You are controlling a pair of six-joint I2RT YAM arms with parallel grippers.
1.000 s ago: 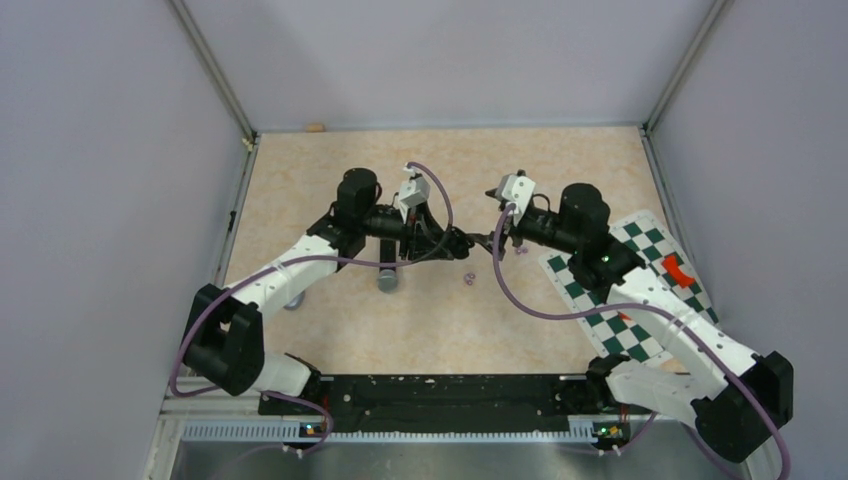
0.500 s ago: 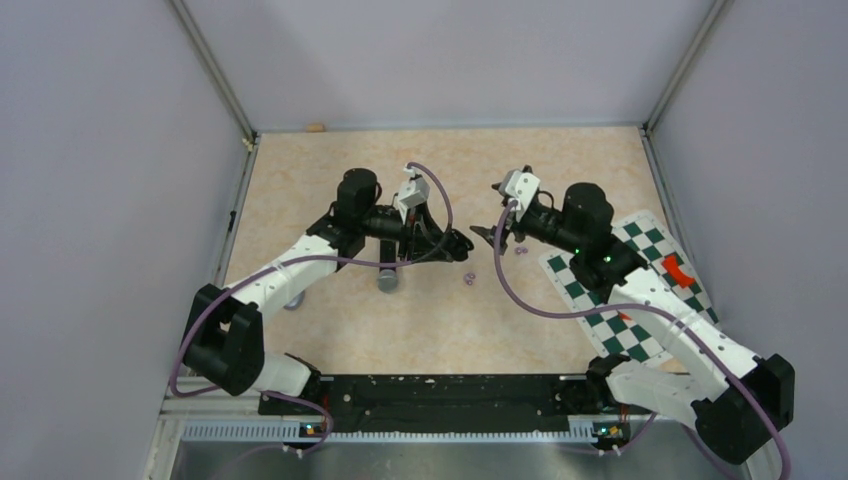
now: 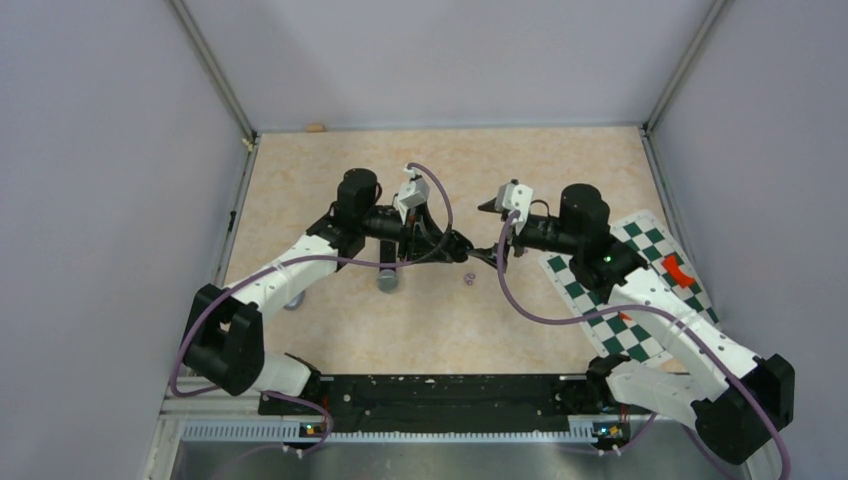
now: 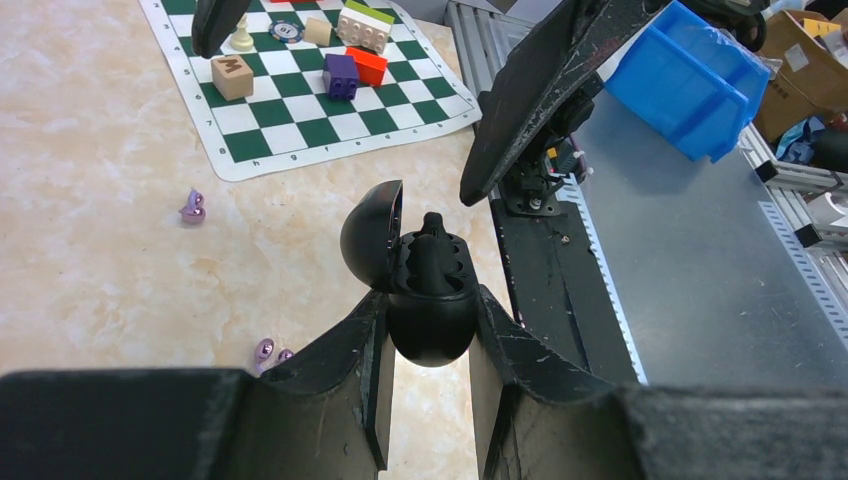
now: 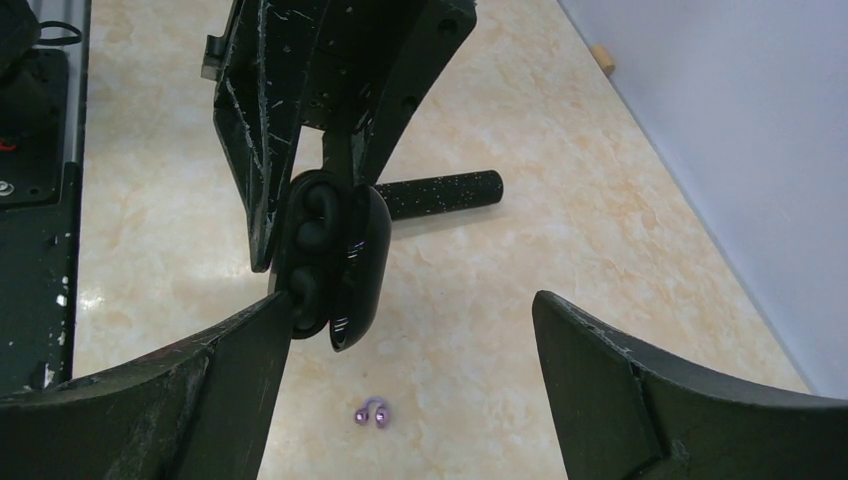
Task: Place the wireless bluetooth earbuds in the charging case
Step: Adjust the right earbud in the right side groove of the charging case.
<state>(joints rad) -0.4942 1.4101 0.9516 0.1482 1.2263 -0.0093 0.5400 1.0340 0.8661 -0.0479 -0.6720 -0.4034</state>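
Observation:
My left gripper (image 4: 430,296) is shut on the black charging case (image 4: 432,322), held above the table with its lid (image 4: 372,235) open. Empty black earbud hollows are in the case's base (image 5: 352,270). My right gripper (image 5: 412,300) is open, facing the case; its left fingertip (image 5: 262,322) is at the case's lower end, and its other finger is well apart. In the top view the two grippers meet at mid-table, left (image 3: 458,246) and right (image 3: 490,252). Purple ring-like earbuds lie on the table (image 4: 193,207) (image 4: 265,350) (image 5: 370,412) (image 3: 468,279).
A black speckled microphone (image 5: 440,193) lies on the table behind the case. A green-and-white chessboard mat (image 3: 640,290) with small blocks (image 4: 350,70) lies at the right. The black base rail (image 3: 440,395) runs along the near edge. Purple walls enclose the table.
My right gripper pulled back and up from the case, then came down again to the case's open side. My left arm and the case stayed still.

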